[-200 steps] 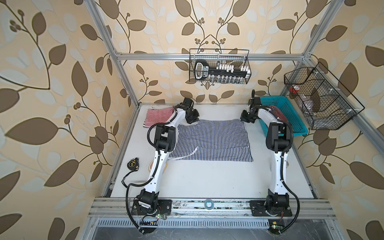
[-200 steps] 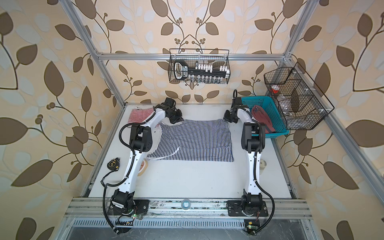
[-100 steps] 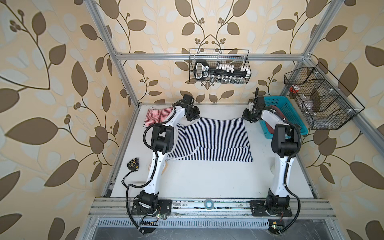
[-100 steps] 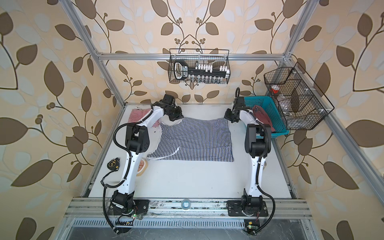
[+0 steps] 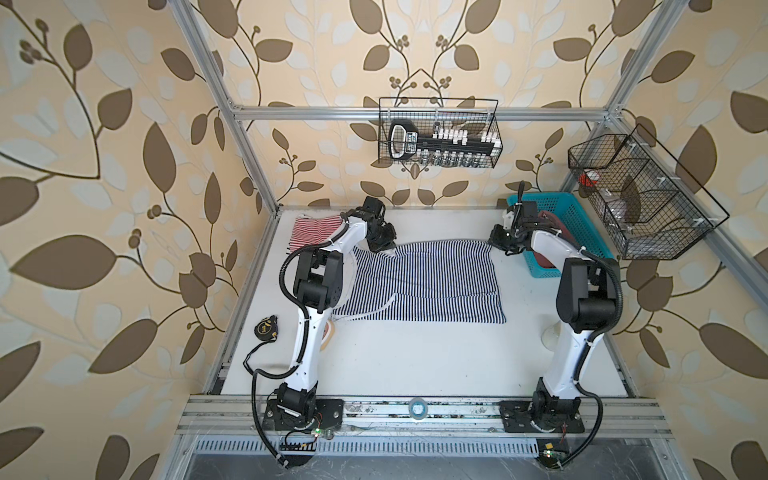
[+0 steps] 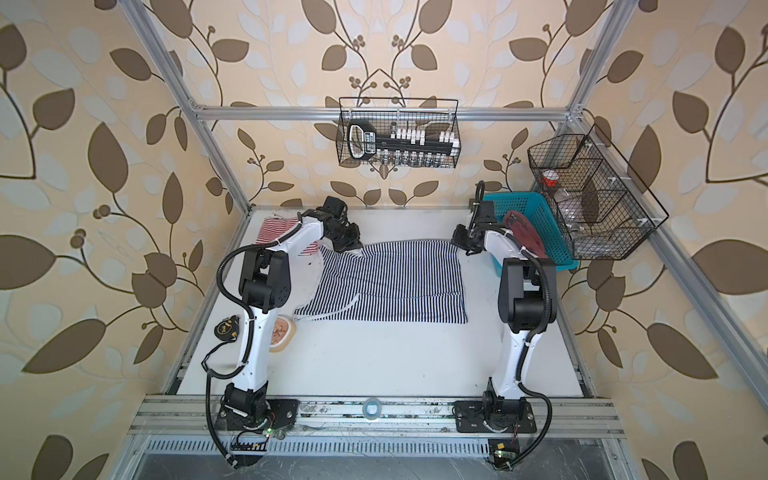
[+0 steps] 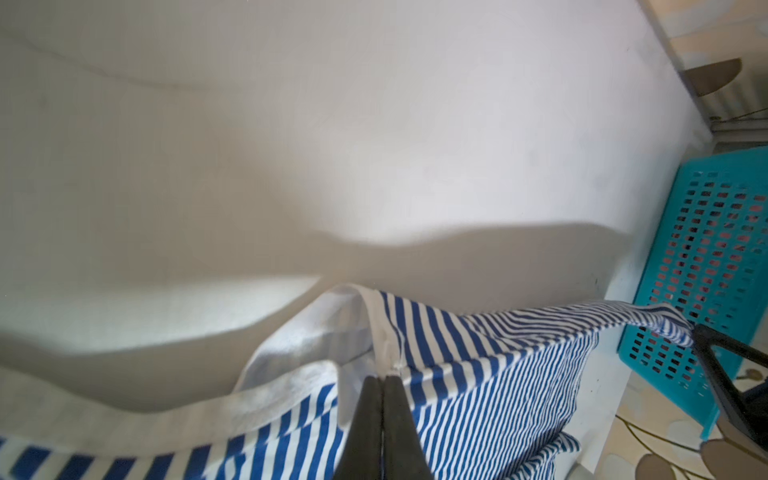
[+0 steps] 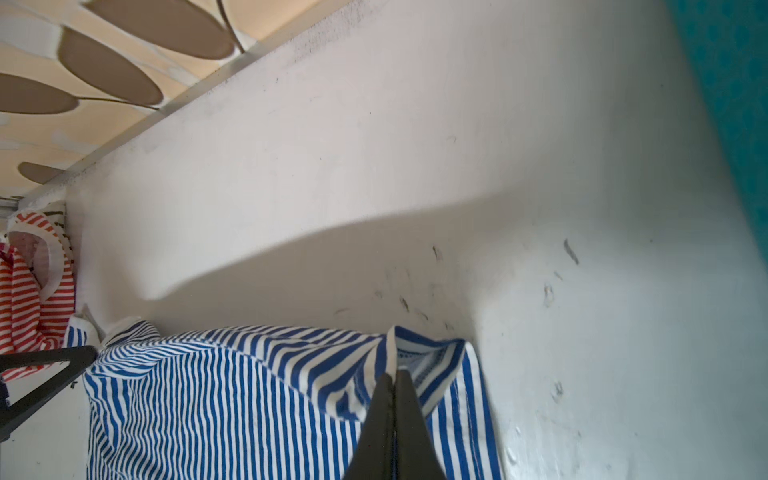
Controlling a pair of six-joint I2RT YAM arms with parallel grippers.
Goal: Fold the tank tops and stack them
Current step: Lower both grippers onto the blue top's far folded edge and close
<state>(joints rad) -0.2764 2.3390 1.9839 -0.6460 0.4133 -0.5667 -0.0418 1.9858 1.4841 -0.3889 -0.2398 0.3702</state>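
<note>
Raising the navy tank top [image 5: 424, 286] higher, left end effector [image 7: 384, 376] and right end effector [image 8: 394, 374] clamp it shut.

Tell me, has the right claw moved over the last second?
Yes, slightly. Pinching a far corner of the navy-striped tank top, the right claw has risen higher above the table.

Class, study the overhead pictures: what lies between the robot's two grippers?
The navy-white striped tank top: its far edge spans from the left gripper to the right gripper, both pinching it, in both top views.
</note>
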